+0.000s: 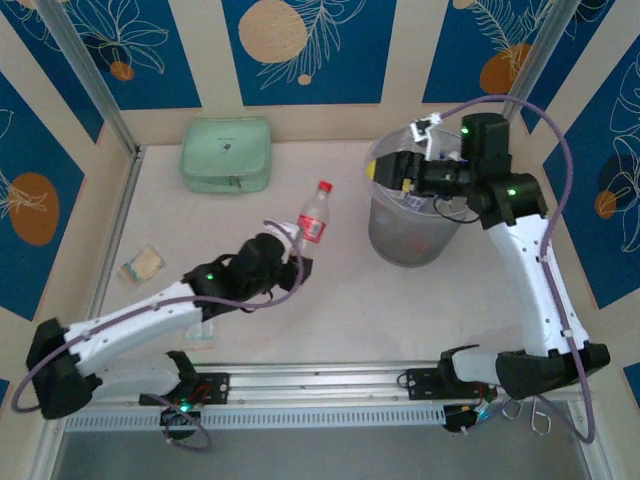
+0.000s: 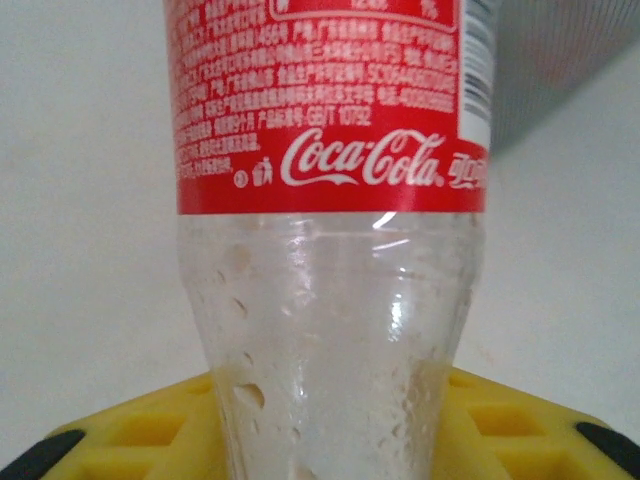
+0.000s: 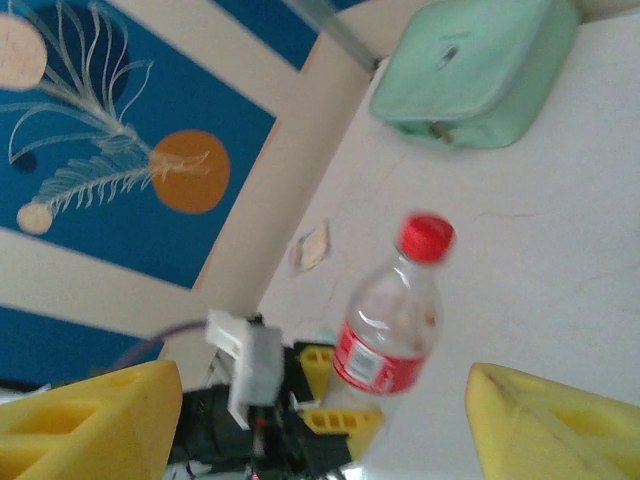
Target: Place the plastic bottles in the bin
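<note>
Top external, bottle: one plastic bottle (image 1: pixel 314 218), red cap and label, near the middle of the worktop (image 1: pixel 330 300), cap towards 12 o'clock.
Top external, bin: bin (image 1: pixel 405 245) at the bottle's 3 o'clock, well apart.
Top external, left gripper: left gripper (image 1: pixel 296 243) clamped on the bottle's lower end.
Top external, right gripper: right gripper (image 1: pixel 392 172) above the bin's 9 o'clock rim.
Top external, progress: bottle gripped, not yet binned; carrying it over and releasing it remain, by my judgement.
Top external, unclear: the arm and the translucent wall obscure the bin's contents; a reddish patch inside is unidentified. The bottle is lifted.
Left wrist, grip: left pads (image 2: pixel 520 425) at 5 and 7 o'clock press the clear body; the cap is cut off at 12 o'clock.
Right wrist, gripper: right pads (image 3: pixel 90 420) stand well apart with nothing between them; the bottle beyond is blurred; mint pouch (image 3: pixel 470 75) at 1 o'clock.
</note>
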Controlling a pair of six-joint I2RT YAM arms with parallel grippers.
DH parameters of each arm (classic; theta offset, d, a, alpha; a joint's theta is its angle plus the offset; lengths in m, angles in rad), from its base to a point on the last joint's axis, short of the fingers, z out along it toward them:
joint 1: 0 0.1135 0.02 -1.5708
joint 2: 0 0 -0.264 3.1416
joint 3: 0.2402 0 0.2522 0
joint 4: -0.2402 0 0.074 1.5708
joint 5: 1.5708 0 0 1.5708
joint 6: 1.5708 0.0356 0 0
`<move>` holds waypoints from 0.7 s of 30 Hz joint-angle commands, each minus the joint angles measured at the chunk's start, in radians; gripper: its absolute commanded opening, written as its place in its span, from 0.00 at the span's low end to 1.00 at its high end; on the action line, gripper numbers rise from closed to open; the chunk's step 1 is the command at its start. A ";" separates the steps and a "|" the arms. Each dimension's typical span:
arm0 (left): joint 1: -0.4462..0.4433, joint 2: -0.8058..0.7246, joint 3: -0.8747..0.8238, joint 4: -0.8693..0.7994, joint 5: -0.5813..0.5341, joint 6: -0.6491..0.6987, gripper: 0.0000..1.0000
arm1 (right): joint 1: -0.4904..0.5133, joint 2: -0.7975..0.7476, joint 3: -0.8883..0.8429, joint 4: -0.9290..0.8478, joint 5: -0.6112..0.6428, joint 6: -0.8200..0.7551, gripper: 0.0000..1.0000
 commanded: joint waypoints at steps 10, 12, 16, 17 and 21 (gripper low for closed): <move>0.015 -0.058 -0.002 0.291 0.143 0.044 0.43 | 0.196 0.177 0.034 0.175 0.038 0.070 0.79; 0.016 -0.029 0.011 0.296 0.168 0.043 0.43 | 0.198 0.193 0.028 0.213 -0.020 0.093 0.80; 0.021 0.009 0.045 0.286 0.192 0.024 0.43 | 0.198 0.206 0.027 0.219 -0.012 0.094 0.72; 0.022 0.011 0.050 0.285 0.193 0.021 0.43 | 0.198 0.210 0.035 0.203 -0.001 0.083 0.66; 0.036 0.005 0.049 0.277 0.188 0.002 0.45 | 0.197 0.204 0.040 0.182 0.042 0.069 0.43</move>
